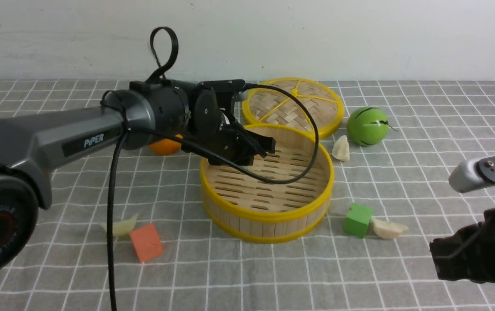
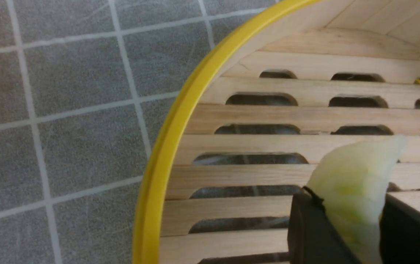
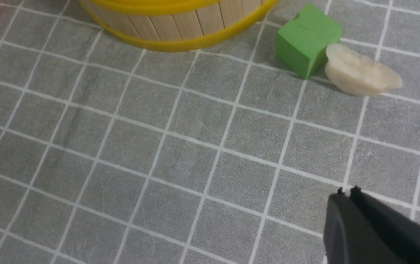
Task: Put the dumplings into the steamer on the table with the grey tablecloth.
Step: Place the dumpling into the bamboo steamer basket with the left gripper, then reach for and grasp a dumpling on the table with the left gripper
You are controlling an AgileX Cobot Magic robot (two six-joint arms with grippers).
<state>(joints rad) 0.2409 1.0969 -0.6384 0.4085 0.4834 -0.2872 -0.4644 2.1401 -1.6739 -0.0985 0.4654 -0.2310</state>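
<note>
My left fingers (image 2: pixel 312 227) grip a pale green dumpling (image 2: pixel 356 183) over the steamer (image 1: pixel 269 214) floor; my left arm (image 1: pixel 79 138) hides it in front view. My right fingers (image 3: pixel 342 227), pressed together and partly cut off, hover over the grey tablecloth (image 3: pixel 195 146).

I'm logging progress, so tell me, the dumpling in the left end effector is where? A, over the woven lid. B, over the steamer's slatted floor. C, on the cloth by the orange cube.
B: the left end effector holds a pale green dumpling inside the yellow rim of the steamer, slats beneath it.
</note>
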